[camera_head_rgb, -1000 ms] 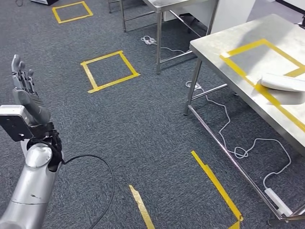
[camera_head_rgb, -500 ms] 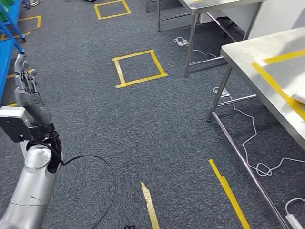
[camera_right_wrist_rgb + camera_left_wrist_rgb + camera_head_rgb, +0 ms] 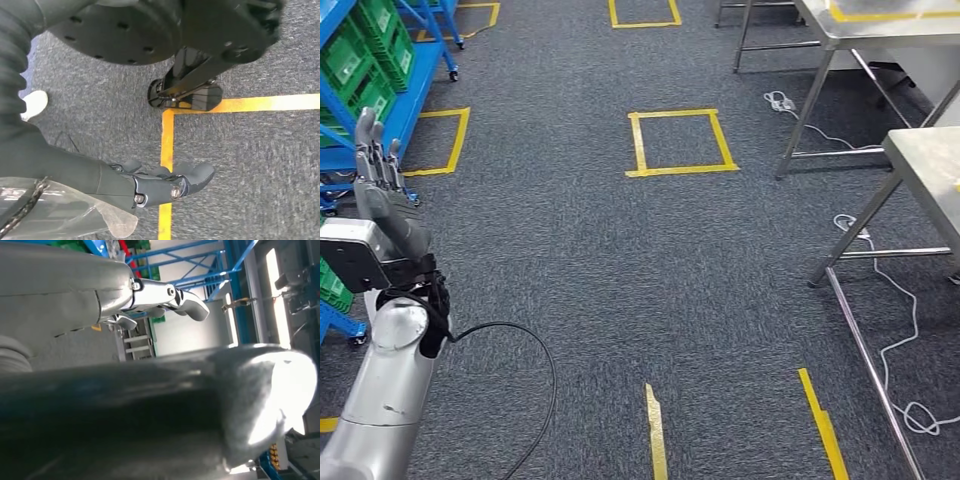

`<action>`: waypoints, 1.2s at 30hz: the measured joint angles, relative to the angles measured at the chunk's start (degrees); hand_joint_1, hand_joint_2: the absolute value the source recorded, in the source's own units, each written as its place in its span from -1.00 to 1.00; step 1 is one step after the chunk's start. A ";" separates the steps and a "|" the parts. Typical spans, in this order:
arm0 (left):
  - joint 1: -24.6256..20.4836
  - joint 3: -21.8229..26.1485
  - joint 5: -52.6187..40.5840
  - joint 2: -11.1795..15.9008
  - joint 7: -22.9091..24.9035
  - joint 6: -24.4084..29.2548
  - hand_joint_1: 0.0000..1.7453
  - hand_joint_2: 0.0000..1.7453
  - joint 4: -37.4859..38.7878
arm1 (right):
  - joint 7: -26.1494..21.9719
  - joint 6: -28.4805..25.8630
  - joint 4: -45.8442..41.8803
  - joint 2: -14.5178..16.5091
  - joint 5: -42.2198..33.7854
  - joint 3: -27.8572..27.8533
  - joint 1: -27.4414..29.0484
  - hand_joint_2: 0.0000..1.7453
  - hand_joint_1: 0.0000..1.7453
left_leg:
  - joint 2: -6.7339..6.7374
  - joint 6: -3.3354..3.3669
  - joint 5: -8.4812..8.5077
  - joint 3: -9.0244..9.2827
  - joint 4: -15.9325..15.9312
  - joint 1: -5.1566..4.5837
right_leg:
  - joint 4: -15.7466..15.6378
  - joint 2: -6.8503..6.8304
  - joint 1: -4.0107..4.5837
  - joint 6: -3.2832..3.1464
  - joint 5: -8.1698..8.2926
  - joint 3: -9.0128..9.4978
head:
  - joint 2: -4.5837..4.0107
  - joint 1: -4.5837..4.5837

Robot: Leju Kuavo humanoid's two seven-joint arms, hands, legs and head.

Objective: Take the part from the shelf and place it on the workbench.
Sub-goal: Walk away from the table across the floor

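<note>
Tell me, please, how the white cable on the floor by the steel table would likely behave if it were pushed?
The white cable lies in loose curves and a loop, so it is probably floppy. It looks thin, so likely light, sliding or snagging on the carpet.

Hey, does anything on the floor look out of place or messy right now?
Mostly tidy. Loose white cables trail over the carpet under the steel table at right, and a short yellow tape strip lies alone and slightly askew, unlike the neat tape square.

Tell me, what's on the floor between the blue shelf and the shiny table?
Head view: grey carpet with a yellow tape square lies between the blue shelf and the shiny table.
</note>
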 joint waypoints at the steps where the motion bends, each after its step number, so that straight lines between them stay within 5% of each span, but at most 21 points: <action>1: 0.01 0.00 0.00 0.00 0.00 -0.07 -1.00 -1.00 0.00 | -0.01 0.08 0.00 -0.01 0.01 0.00 0.02 1.00 -1.00 | -0.88 -0.03 -0.02 0.05 0.07 -0.01 | -1.13 0.14 -0.01 -0.07 1.55 0.06 | 0.00 0.00; 2: -0.01 0.00 -0.01 0.00 0.00 -0.11 -1.00 -1.00 0.00 | -0.01 0.14 0.00 -0.03 0.02 0.00 0.02 1.00 -1.00 | -1.71 -0.11 -0.07 0.12 0.17 0.03 | -4.30 0.56 -0.06 -0.17 3.93 1.14 | 0.00 0.00; 4: -0.10 0.00 -0.02 -0.02 0.00 -0.20 -1.00 -1.00 0.00 | -0.02 0.24 -0.01 -0.08 0.03 0.02 0.02 1.00 -1.00 | -3.20 -0.48 -0.26 -0.01 0.57 0.10 | -11.96 3.48 -0.41 -0.36 7.84 4.23 | 0.00 -0.03; 6: -0.23 -0.01 -0.06 -0.09 0.01 -0.37 -1.00 -1.00 0.00 | -0.01 0.31 -0.01 -0.10 0.04 0.04 0.09 1.00 -1.00 | -4.57 -1.15 -0.21 -0.57 0.90 0.25 | -15.57 5.70 -0.63 -0.49 8.70 5.95 | 0.00 -0.06; 7: -0.27 -0.01 -0.08 -0.09 0.02 -0.47 -1.00 -1.00 0.00 | -0.03 0.35 -0.01 -0.11 0.05 0.05 0.14 1.00 -1.00 | -5.29 -1.54 -0.04 -0.83 0.93 0.34 | -15.85 5.52 -0.56 -0.59 8.56 6.24 | 0.00 -0.07; 8: -0.27 -0.01 -0.09 -0.01 0.02 -0.58 -1.00 -1.00 0.00 | -0.04 0.37 -0.01 -0.11 0.05 0.06 0.17 1.00 -1.00 | -5.81 -1.88 0.08 -1.02 0.87 0.50 | -15.95 4.82 -0.51 -0.82 8.62 6.34 | 0.00 -0.04; 10: -0.35 -0.01 -0.11 0.18 0.02 -0.73 -1.00 -1.00 0.00 | -0.09 0.46 -0.01 -0.12 0.07 0.14 0.09 1.00 -1.00 | -3.83 -2.45 -0.69 -1.60 2.03 0.38 | -16.36 3.34 -0.53 -1.46 8.78 6.76 | 0.00 -0.23; 12: -0.52 -0.04 -0.14 0.22 0.02 -0.83 -1.00 -1.00 0.00 | -0.10 0.59 -0.01 -0.13 0.08 0.25 0.01 1.00 -1.00 | 0.04 -2.90 -3.60 -4.01 7.45 0.23 | -16.61 1.64 -0.44 -2.08 8.71 7.23 | 0.00 -0.53; 15: -0.51 -0.08 -0.15 0.18 0.02 -0.88 -1.00 -1.00 0.02 | -0.10 0.69 -0.01 -0.13 0.07 0.28 0.18 1.00 -1.00 | 1.71 -3.29 -6.91 -8.53 16.85 0.52 | -16.59 -1.13 -0.17 -2.46 8.32 7.53 | 0.00 -0.66; 17: -0.47 -0.08 -0.15 0.18 0.02 -0.97 -1.00 -1.00 0.01 | -0.10 0.69 -0.01 -0.13 0.06 0.29 0.17 1.00 -1.00 | 2.18 -3.18 -4.39 -7.05 13.97 0.57 | -16.59 -2.85 -0.09 -2.37 8.01 7.85 | 0.00 -0.65; 19: -0.52 -0.07 -0.15 0.18 0.02 -1.06 -1.00 -1.00 0.00 | -0.10 0.71 -0.01 -0.13 0.06 0.30 0.07 1.00 -1.00 | 4.39 -2.73 -0.99 -2.84 6.05 0.13 | -16.58 -4.25 0.08 -2.04 7.55 8.37 | 0.00 -0.65; 21: -0.63 -0.09 -0.16 0.11 0.02 -1.09 -1.00 -1.00 0.00 | -0.11 0.73 -0.01 -0.13 0.04 0.31 -0.01 1.00 -1.00 | 6.31 -2.10 -0.12 -0.59 1.56 -0.53 | -16.59 -5.44 0.35 -1.56 7.12 8.70 | 0.00 -0.61; 24: -0.60 -0.08 -0.18 0.15 0.02 -1.12 -1.00 -1.00 -0.03 | -0.13 0.78 -0.01 -0.13 0.02 0.31 -0.20 1.00 -1.00 | 4.94 -1.16 -0.24 -0.44 0.65 -0.75 | -16.70 -6.64 0.38 -0.75 6.51 9.14 | 0.00 -0.55; 26: -0.76 -0.05 -0.19 0.16 0.02 -1.24 -1.00 -1.00 -0.08 | -0.14 0.81 -0.01 -0.13 0.02 0.32 -0.33 1.00 -1.00 | 3.62 -0.43 -0.03 -0.17 0.19 -0.43 | -14.16 -3.89 0.17 -0.28 4.67 8.09 | 0.00 -0.40; 28: -0.87 -0.05 -0.18 -0.03 0.02 -1.48 -1.00 -1.00 -0.08 | -0.14 0.84 -0.01 -0.13 0.01 0.33 -0.24 1.00 -1.00 | 2.34 0.02 0.00 -0.09 0.09 -0.28 | -6.94 -0.67 0.08 -0.11 1.29 4.40 | 0.00 -0.12; 30: -0.69 -0.07 -0.17 -0.15 0.02 -1.76 -1.00 -1.00 -0.07 | -0.11 0.89 0.01 -0.13 0.01 0.33 -0.04 1.00 -1.00 | 0.75 0.15 -0.04 -0.09 0.14 -0.31 | -0.14 -0.01 0.10 -0.06 -0.54 0.39 | 0.00 -0.02; 31: -0.62 -0.07 -0.17 -0.16 0.02 -1.85 -1.00 -1.00 -0.05 | -0.10 0.91 0.01 -0.13 0.02 0.33 0.02 1.00 -1.00 | -0.11 0.15 -0.05 -0.06 0.19 -0.31 | 0.49 0.05 0.11 -0.09 0.23 -0.43 | 0.00 -0.01; 34: -0.59 -0.07 -0.17 -0.21 0.02 -1.90 -1.00 -1.00 -0.05 | -0.10 0.98 0.01 -0.13 0.02 0.33 0.02 1.00 -1.00 | -2.57 -0.17 -0.25 0.02 0.58 -0.19 | -9.04 2.16 -0.11 -0.27 6.82 2.90 | 0.00 -0.01; 36: -0.63 -0.08 -0.16 -0.25 0.03 -1.92 -1.00 -1.00 -0.05 | -0.11 1.06 0.01 -0.13 0.02 0.33 0.02 1.00 -1.00 | -4.00 -0.77 -0.35 -0.36 1.03 -0.08 | -14.60 4.49 -0.36 -0.39 8.63 5.51 | 0.00 -0.06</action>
